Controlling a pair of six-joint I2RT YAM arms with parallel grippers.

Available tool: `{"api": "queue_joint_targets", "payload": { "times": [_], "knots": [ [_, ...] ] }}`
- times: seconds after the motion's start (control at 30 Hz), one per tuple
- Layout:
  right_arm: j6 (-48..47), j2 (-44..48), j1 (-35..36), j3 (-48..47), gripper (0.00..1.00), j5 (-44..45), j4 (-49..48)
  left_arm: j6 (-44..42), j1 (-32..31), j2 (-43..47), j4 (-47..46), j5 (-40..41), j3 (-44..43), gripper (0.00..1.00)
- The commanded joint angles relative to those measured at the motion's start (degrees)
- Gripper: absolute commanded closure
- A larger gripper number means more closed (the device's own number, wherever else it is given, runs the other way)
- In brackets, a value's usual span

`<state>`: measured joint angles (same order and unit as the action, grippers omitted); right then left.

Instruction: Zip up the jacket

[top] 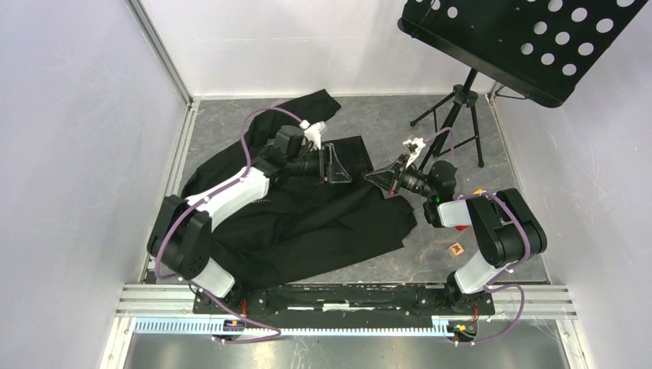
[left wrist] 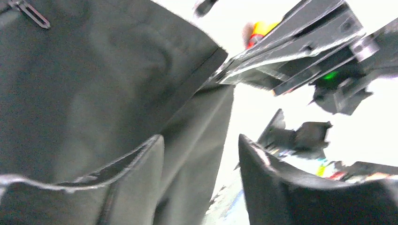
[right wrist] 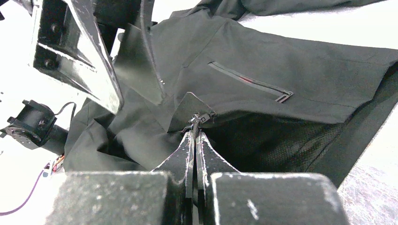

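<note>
The black jacket (top: 307, 223) lies spread on the grey floor, its front open. My right gripper (top: 366, 175) is at the jacket's right front edge. In the right wrist view its jaws (right wrist: 195, 133) are shut on the small metal zipper pull (right wrist: 196, 119), with the mesh lining showing to the right. My left gripper (top: 338, 164) hovers over the jacket just left of the right one, with its jaws wide apart. In the left wrist view a fold of jacket (left wrist: 94, 84) hangs between its fingers (left wrist: 141, 173), nearer the left one, ungripped.
A black perforated music stand (top: 530, 42) on a tripod (top: 454, 115) stands at the back right. A small orange block (top: 457, 250) lies on the floor near the right arm's base. White walls close both sides. A chest pocket zipper (right wrist: 251, 83) shows on the jacket.
</note>
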<state>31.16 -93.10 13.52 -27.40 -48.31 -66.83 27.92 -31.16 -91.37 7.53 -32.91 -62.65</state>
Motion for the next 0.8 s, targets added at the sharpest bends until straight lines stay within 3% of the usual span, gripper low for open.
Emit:
{"api": "queue_joint_targets", "payload": {
  "times": [0.0, 0.07, 0.17, 0.37, 0.53, 0.77],
  "knots": [
    [0.0, 1.9, 0.4, 0.7, 1.00, 1.3, -5.4, 33.4, -0.7, 6.3, -17.8, 5.7, 9.1, 0.40],
    [1.1, 1.7, 0.5, 0.9, 1.00, 1.2, -6.4, 43.9, -2.7, 8.4, -28.2, 9.8, 14.8, 0.45],
    [2.3, 1.8, 0.5, 1.0, 1.00, 1.2, -7.6, 50.5, -5.7, 8.8, -31.5, 16.0, 17.1, 0.55],
    [3.5, 2.4, 0.8, 1.8, 1.00, 1.4, -8.8, 64.0, -11.0, 5.6, -40.4, 27.5, 21.3, 0.64],
    [3.5, 2.9, 1.0, 2.2, 1.00, 1.5, -8.9, 67.7, -11.9, 2.6, -40.8, 32.0, 21.0, 0.70],
    [3.7, 3.2, 1.0, 2.3, 1.00, 1.6, -9.3, 70.3, -12.5, 3.1, -37.3, 37.9, 21.0, 0.66]
  ]
}}
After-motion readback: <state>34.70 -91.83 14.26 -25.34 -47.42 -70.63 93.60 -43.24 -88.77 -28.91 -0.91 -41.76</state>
